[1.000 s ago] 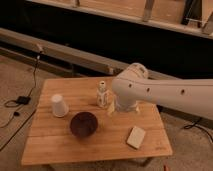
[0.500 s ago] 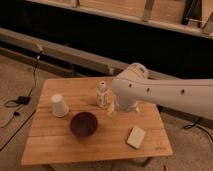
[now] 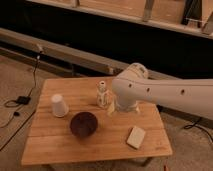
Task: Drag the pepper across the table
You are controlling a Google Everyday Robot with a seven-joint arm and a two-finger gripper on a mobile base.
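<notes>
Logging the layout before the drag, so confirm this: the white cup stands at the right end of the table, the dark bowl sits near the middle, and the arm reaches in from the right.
Not quite: the white cup stands at the left end of the table, as the camera view shows. The dark bowl does sit near the middle, and the arm reaches in from the right, its gripper hanging just right of the small bottle.

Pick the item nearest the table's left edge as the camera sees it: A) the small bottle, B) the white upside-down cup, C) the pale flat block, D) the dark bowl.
B: the white cup stands farthest left on the table, with the dark bowl right of it, the small bottle mid-table beside the gripper, and the pale block near the right edge.
</notes>
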